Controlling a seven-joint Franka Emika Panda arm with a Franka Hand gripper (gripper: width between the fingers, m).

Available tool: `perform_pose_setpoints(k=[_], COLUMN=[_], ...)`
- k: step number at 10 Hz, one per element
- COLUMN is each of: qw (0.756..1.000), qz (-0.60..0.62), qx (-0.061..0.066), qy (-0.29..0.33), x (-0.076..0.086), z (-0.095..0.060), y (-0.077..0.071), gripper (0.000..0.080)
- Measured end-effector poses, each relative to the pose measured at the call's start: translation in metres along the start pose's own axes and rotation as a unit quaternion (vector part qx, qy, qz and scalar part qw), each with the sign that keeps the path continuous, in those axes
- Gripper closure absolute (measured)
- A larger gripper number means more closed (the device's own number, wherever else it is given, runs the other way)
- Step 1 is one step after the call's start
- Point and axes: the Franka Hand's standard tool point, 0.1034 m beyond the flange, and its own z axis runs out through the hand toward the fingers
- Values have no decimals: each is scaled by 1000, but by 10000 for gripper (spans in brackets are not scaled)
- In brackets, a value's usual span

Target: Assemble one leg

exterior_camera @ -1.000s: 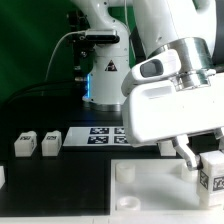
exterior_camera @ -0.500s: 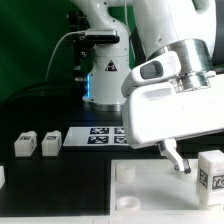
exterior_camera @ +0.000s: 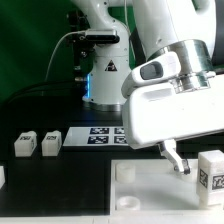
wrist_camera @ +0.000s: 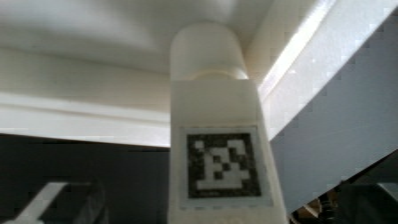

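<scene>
Leg point(exterior_camera: 211, 170): white block with a black-and-white tag. It stands upright on the near corner of the tray point(exterior_camera: 130, 197), at the exterior view's right. The wrist view shows it straight, with the tag facing the camera.

Pincer point(wrist_camera: 199, 203): open. The leg sits between the jaws. One finger point(exterior_camera: 176, 160) hangs just beside it over the tray, with a gap showing, so nothing is gripped.

Progress, judged: the leg has been brought to its corner and set on end. Its foot is hidden, so whether it is fully seated in the socket cannot be told. What is left is probably turning or pressing it home.

Spare legs point(exterior_camera: 22, 145) and point(exterior_camera: 50, 143): on the table beyond the tray, toward the exterior view's left, untouched.

Marker board point(exterior_camera: 95, 136): flat on the table beyond the tray's far edge.
</scene>
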Motion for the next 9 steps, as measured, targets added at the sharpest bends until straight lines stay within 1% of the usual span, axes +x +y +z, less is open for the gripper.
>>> perform_pose_setpoints(k=[1, 2, 3, 4, 5, 6, 8, 9], qw=[1000, 1000, 999, 999, 997, 993, 975, 969], qz=[0, 1, 1, 1, 3, 7, 17, 18], qx=[1, 6, 15, 14, 25, 37, 63, 69], qy=[-2, -17, -42, -40, -72, -113, -213, -236], x=[0, 4, 12, 19, 16, 19, 17, 17], z=[0, 0, -2, -3, 0, 1, -1, 0], y=[0, -1, -3, 0, -1, -1, -2, -3], gripper=[150, 150, 150, 150, 150, 150, 150, 150])
